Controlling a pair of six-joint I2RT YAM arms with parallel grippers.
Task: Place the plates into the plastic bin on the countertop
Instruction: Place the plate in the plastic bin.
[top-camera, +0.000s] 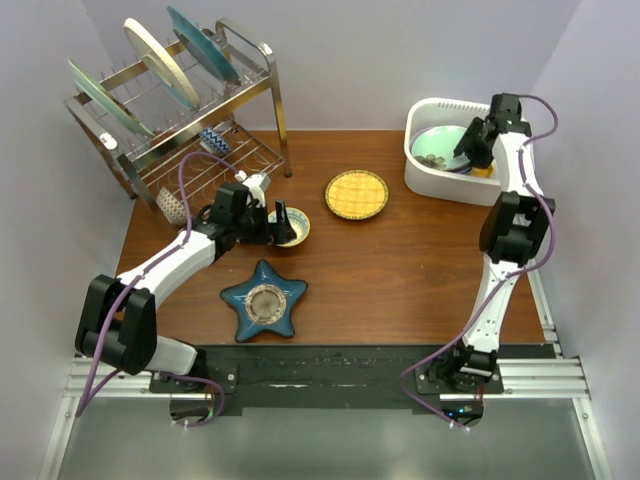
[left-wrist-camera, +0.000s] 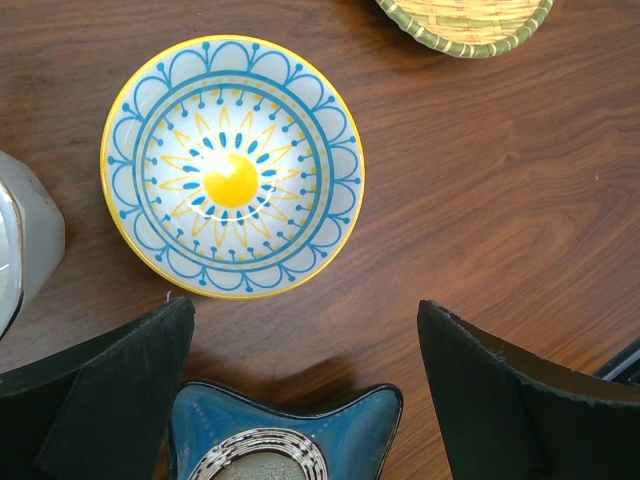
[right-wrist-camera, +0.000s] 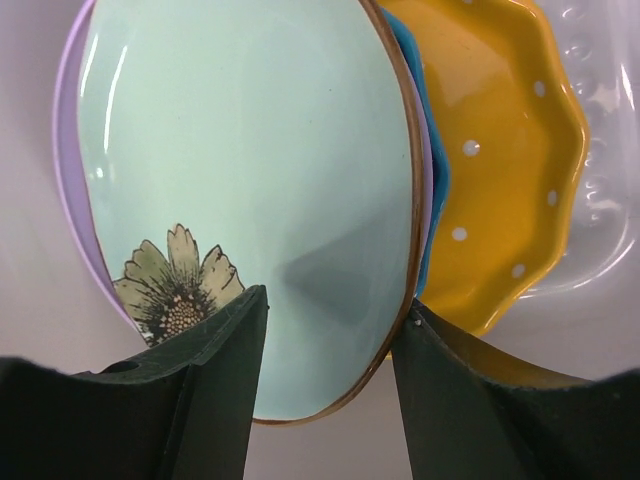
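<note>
The white plastic bin stands at the back right of the wood countertop. In it lie a mint green plate with a flower, on a lavender plate, a blue plate and an orange dotted plate. My right gripper is open just over the mint plate's near rim, inside the bin. A yellow woven-pattern plate and a dark-blue star-shaped plate lie on the countertop. My left gripper is open and empty between the star plate and a small bowl.
The small white bowl with a yellow centre lies by the left gripper. A metal wire dish rack at the back left holds three upright plates on top and smaller items below. White walls close the back and sides.
</note>
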